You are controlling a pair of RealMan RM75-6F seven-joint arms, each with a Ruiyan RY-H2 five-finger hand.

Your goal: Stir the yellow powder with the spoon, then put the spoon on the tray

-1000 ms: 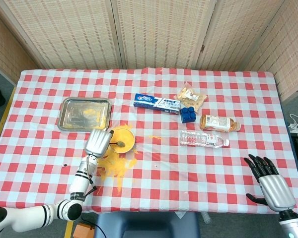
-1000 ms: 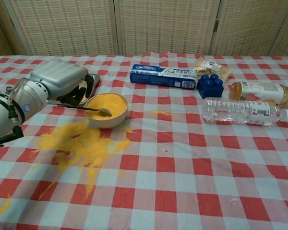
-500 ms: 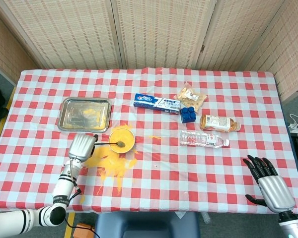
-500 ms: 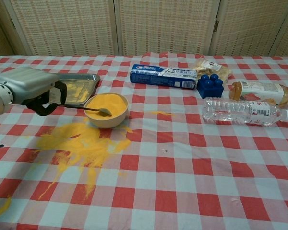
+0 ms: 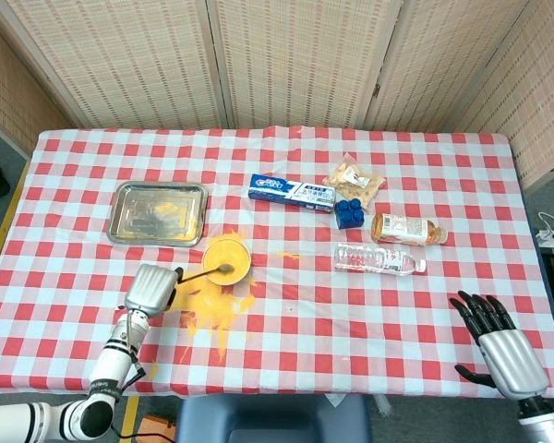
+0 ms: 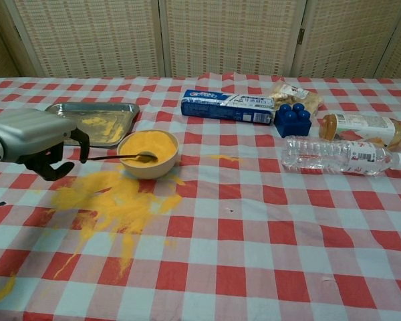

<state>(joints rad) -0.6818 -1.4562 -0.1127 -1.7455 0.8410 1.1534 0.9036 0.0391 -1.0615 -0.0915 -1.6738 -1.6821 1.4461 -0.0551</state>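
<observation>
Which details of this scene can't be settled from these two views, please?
- Whether the left hand actually pinches the spoon: chest view, curled fingers cover the handle's end; head view, too small.
- Right hand: outside the chest view; wrist cut by the head view's bottom edge.
- Toothpaste box print: too small.

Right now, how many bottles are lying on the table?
2: the clear water bottle lies right of the bowl; the amber drink bottle lies just behind it, beside the blue block.
</observation>
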